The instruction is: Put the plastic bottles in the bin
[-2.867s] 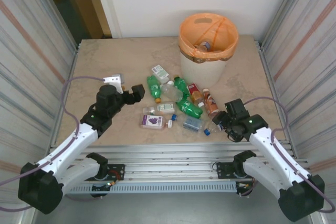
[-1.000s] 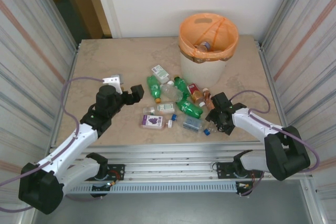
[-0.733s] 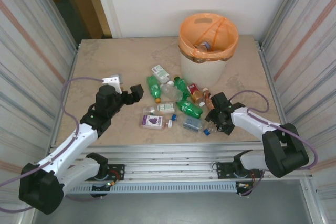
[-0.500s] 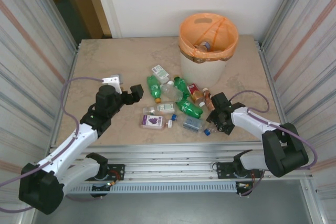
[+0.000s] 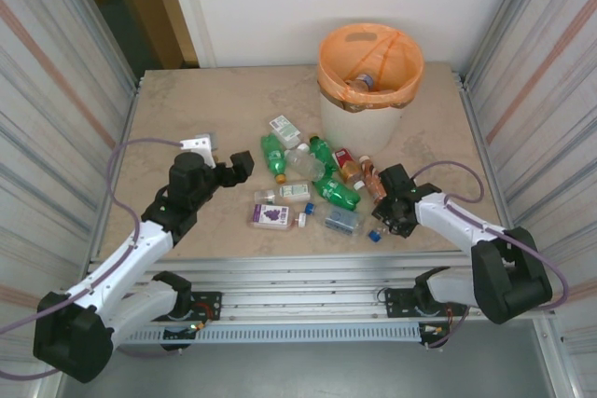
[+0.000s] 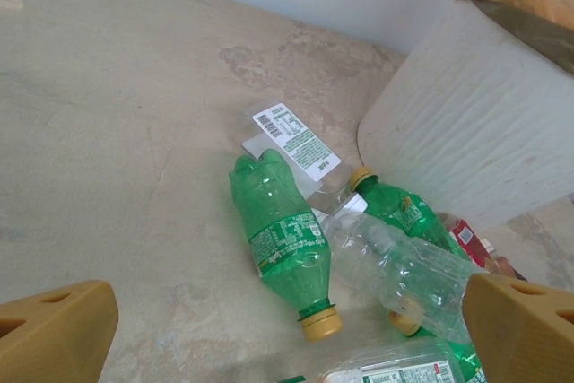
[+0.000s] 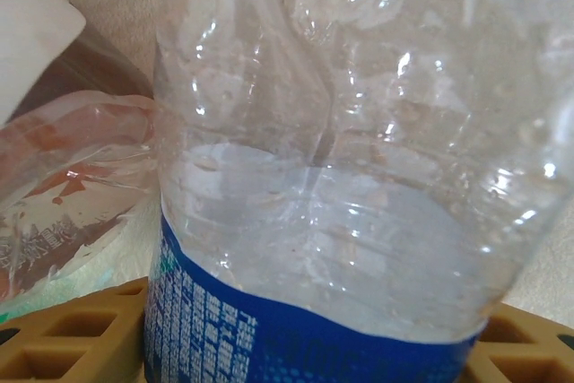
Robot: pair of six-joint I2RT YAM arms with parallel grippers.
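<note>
The left gripper (image 5: 242,164) hangs over the table (image 5: 187,109) with its jaws spread wide and nothing between them. From its wrist, a green bottle (image 6: 282,239) lies on its side just ahead, cap toward the camera.

The other bottles (image 5: 317,184) lie in a loose heap in the middle, green, clear and brown, some touching. Behind the heap stands the bin (image 5: 328,62). At least 1 bottle can be seen inside it, so the task looks only just begun.

At the right edge of the heap, the right gripper (image 5: 387,216) is low on the table. From its wrist, its 2 fingers (image 7: 72,347) press against either side of a clear bottle (image 7: 341,177) at its blue label, so it appears clamped on it. A brown bottle (image 7: 63,186) lies close on the left.

The step in hand looks like carrying this 1 to the bin. The thin, crumpled wall will likely give under pressure, so the grip should be firm but not crushing. Lift straight up first so the brown bottle is not dragged. Swing over the orange rim with room to spare, then let go above the middle of the opening.
</note>
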